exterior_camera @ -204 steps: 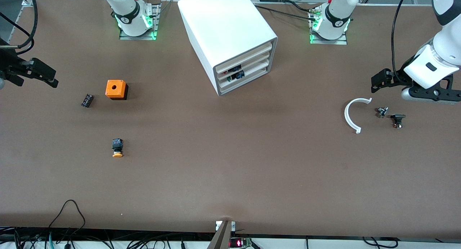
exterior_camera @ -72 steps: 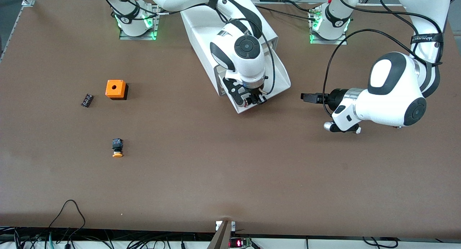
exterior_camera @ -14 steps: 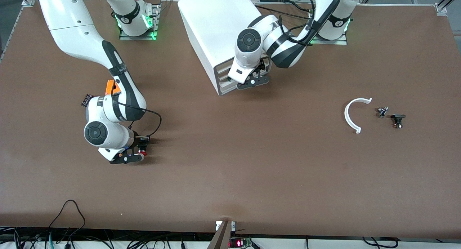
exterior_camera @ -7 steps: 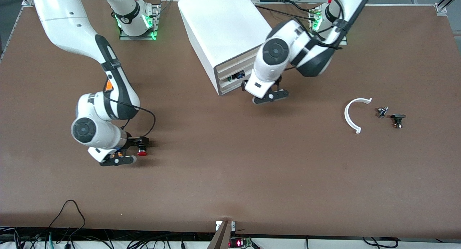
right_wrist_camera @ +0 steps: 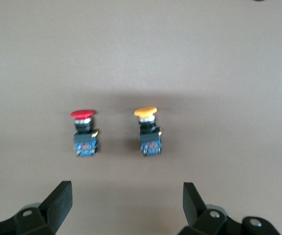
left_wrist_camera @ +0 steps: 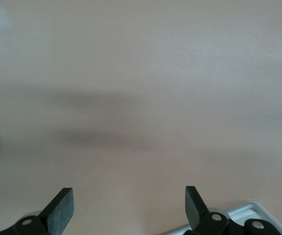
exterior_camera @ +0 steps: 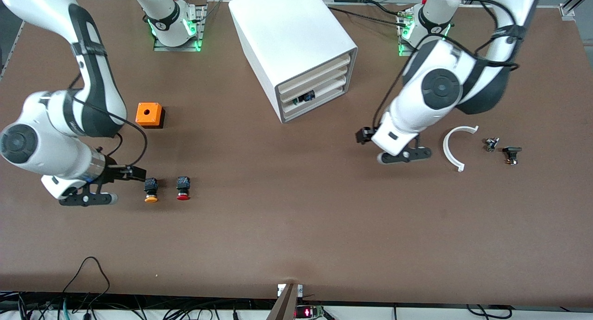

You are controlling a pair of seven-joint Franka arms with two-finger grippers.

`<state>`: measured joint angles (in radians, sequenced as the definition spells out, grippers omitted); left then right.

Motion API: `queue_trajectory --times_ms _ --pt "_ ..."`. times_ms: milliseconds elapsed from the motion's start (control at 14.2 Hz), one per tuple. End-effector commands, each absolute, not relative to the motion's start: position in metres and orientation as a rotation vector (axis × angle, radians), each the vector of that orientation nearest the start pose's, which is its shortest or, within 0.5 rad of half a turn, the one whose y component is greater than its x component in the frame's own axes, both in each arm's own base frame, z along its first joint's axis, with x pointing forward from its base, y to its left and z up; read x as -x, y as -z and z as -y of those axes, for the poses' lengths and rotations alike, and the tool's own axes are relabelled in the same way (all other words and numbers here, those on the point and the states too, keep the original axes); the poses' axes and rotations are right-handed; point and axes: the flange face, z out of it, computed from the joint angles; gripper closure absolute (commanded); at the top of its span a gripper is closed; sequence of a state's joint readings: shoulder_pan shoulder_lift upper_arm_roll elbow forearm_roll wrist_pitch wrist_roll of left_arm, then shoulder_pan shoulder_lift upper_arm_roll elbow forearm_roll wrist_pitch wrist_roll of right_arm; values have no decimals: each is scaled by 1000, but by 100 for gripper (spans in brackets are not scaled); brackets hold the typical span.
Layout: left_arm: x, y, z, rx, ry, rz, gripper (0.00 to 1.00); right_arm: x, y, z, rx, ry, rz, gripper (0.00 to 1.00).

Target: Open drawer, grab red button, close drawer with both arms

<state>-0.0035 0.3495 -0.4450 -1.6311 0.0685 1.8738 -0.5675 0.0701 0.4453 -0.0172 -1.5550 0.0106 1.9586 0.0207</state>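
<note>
Trouble looks unlikely unless the right gripper (right_wrist_camera: 123,200), fingers spread and empty, sweeps into the button (right_wrist_camera: 84,133) on the desk (exterior_camera: 296,227) ahead; the left gripper (left_wrist_camera: 129,208) hangs open too.

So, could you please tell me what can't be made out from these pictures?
- Front view: the drawer is shut, so its contents are hidden; only dark parts show in the drawer below.
- Front view: two small parts beside the white arc are too small to identify.
- Left wrist view: besides bare table, two white things show only in part.
</note>
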Motion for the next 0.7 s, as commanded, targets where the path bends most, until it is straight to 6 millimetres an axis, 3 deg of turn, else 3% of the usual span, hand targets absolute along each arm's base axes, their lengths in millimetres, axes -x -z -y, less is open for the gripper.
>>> queue_trajectory --times_ms 0,211,421,632 --pt "-606 -469 212 3122 -185 2 0 -645 -453 -31 3107 -92 16 0" --pt "-603 -514 182 3106 -159 -100 0 -624 -504 -15 3112 -100 26 0" --pt "-589 -546 135 3091 -104 -251 0 -626 -562 -6 3126 -2 46 0" --pt "-564 -563 84 3084 -81 -299 0 -622 -604 -6 3130 12 46 0"
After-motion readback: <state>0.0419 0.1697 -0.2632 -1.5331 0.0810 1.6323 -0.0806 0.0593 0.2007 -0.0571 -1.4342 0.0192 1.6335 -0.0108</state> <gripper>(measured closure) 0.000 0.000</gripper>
